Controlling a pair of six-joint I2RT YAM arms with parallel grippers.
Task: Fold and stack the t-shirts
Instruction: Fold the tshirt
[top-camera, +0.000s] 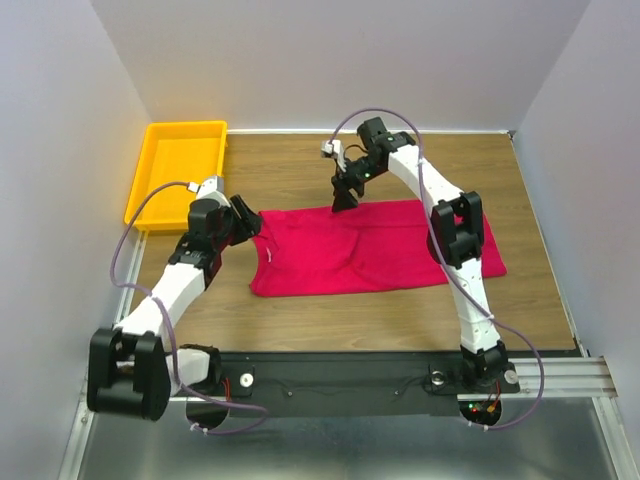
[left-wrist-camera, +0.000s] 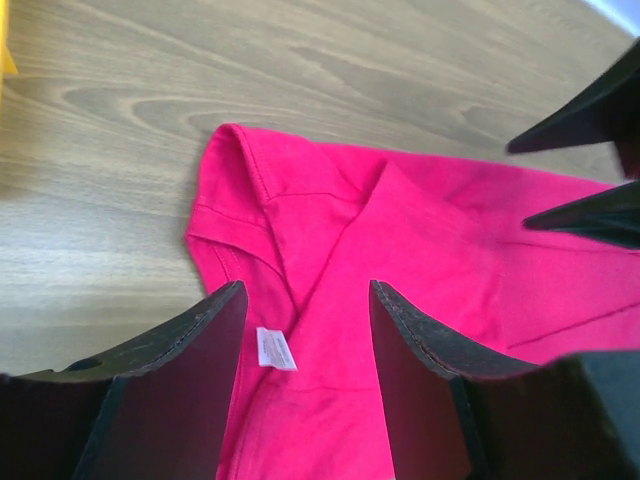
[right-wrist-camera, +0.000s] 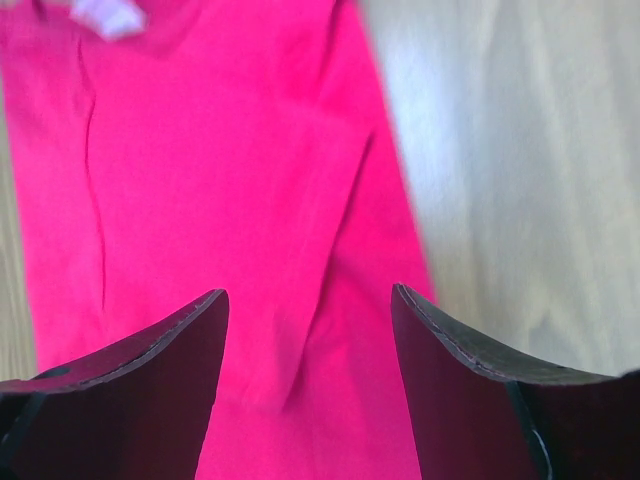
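The crimson t-shirt (top-camera: 370, 250) lies flat on the wooden table, folded to a long strip running left to right, its neck end at the left. Its white neck label (left-wrist-camera: 275, 348) shows in the left wrist view. My left gripper (top-camera: 248, 220) is open and empty, just above the shirt's left end (left-wrist-camera: 330, 230). My right gripper (top-camera: 345, 195) is open and empty above the shirt's far edge near the middle; the shirt (right-wrist-camera: 220, 180) fills the right wrist view, with a fold ridge between the fingers.
A yellow plastic tray (top-camera: 180, 165) stands at the far left of the table. Bare wood (top-camera: 300, 165) lies behind the shirt and bare wood also in front of it. Grey walls close the sides and back.
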